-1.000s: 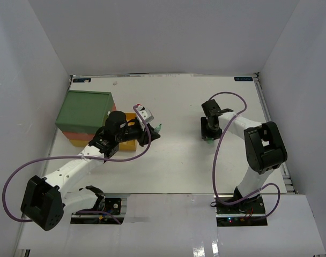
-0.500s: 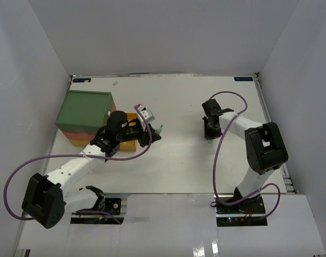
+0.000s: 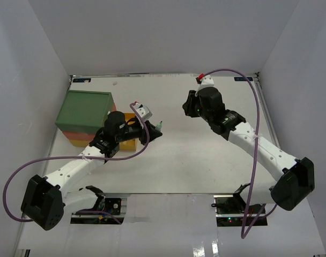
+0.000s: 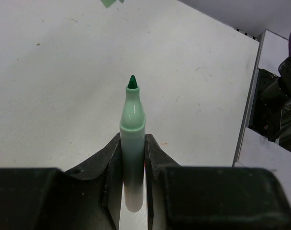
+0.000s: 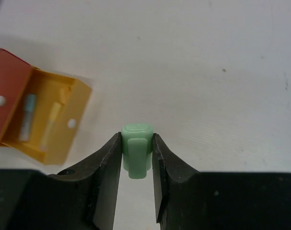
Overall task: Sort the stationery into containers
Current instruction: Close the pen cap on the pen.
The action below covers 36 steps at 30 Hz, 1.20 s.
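My left gripper (image 3: 152,131) (image 4: 132,146) is shut on an uncapped mint-green marker (image 4: 132,117), whose dark green tip points away from me. It hovers just right of the containers, with the marker tip (image 3: 160,126) showing in the top view. My right gripper (image 3: 188,107) (image 5: 137,143) is shut on the matching mint-green cap (image 5: 137,151) and held above the table, to the right of the left gripper. The containers are stacked at the left: a dark green bin (image 3: 85,108) over a red one (image 3: 72,137) (image 5: 9,96). The yellow drawer (image 3: 132,116) (image 5: 76,103) is pulled open and holds a pale blue pen (image 5: 27,122) and a yellow pen (image 5: 50,122).
White walls enclose the table on three sides. The right arm's purple cable (image 3: 254,107) loops high over the right side. The table's right edge and a dark gap (image 4: 272,110) show in the left wrist view.
My right arm has swung up and left from the right-centre of the table toward the left gripper, carrying the cap. My left arm with the marker has barely moved.
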Motion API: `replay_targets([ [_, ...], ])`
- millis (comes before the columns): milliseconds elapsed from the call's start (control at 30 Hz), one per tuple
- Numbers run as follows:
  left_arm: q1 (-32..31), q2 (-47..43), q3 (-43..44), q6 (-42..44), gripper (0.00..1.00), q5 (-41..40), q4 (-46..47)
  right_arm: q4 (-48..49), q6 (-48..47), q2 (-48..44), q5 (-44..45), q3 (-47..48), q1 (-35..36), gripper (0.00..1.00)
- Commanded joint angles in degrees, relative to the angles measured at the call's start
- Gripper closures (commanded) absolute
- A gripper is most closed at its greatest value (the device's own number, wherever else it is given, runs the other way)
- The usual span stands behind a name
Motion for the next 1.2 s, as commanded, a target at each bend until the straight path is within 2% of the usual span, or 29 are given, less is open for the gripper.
replay_targets([
  [0, -0.22, -3.44, -1.61, -1.99, 1.00, -3.72, 3.67, 12.75, 4.14, -1.91, 3.37, 2.36, 4.78, 0.88],
  [133, -0.22, -4.67, -3.02, -3.49, 1.00, -9.69, 4.91, 19.79, 4.32, -0.69, 8.73, 3.94, 12.68, 0.87],
  [433, -0.22, -6.52, -3.73, -2.79, 1.00, -12.78, 5.26, 26.22, 3.09, 2.04, 13.57, 5.01, 20.69, 0.87],
  [1167, -0.22, -6.26, -3.64, -3.23, 1.00, -14.10, 5.17, 25.53, 2.65, 2.84, 14.98, 3.86, 23.34, 0.87],
])
